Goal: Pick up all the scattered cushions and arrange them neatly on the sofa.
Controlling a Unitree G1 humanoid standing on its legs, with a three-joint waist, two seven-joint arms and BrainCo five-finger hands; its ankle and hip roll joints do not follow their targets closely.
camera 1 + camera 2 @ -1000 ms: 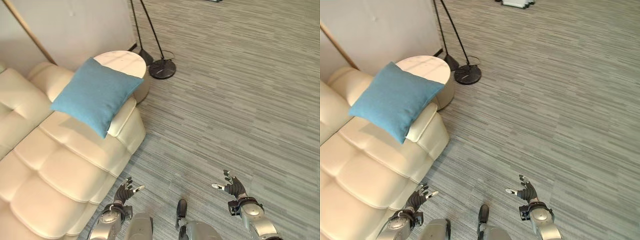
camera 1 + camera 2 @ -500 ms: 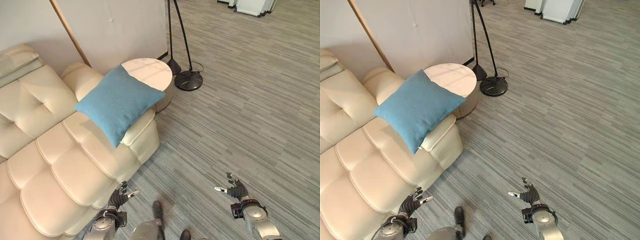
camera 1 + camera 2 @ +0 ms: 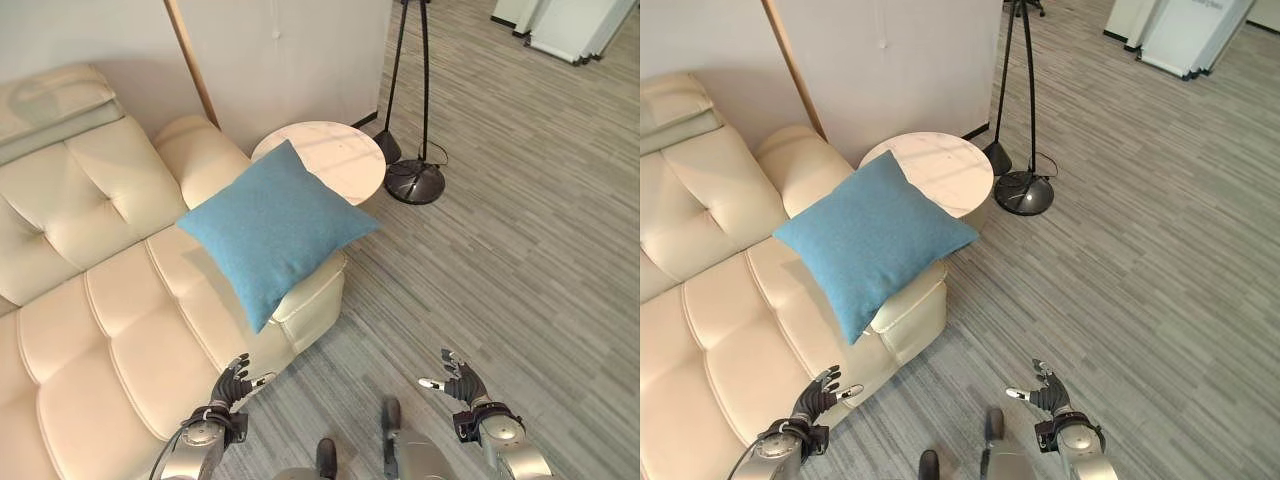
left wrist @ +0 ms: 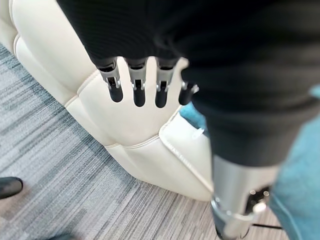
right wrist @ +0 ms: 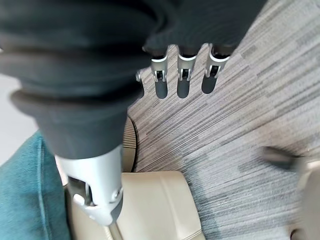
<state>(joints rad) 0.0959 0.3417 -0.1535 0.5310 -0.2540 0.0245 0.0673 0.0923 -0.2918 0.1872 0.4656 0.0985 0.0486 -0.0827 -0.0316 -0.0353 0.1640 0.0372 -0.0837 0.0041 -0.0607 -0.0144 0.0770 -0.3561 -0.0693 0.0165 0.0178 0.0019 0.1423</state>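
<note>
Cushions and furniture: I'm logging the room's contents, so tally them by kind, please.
Blue cushion: 1
Cream sofa: 1
Round side table: 1
Black floor lamp base: 1
Total: 4

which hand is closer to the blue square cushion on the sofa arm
Left. The left hand hovers open just below the blue square fabric cushion, by the cream sofa; the right hand is open over carpet, farther off.
</note>
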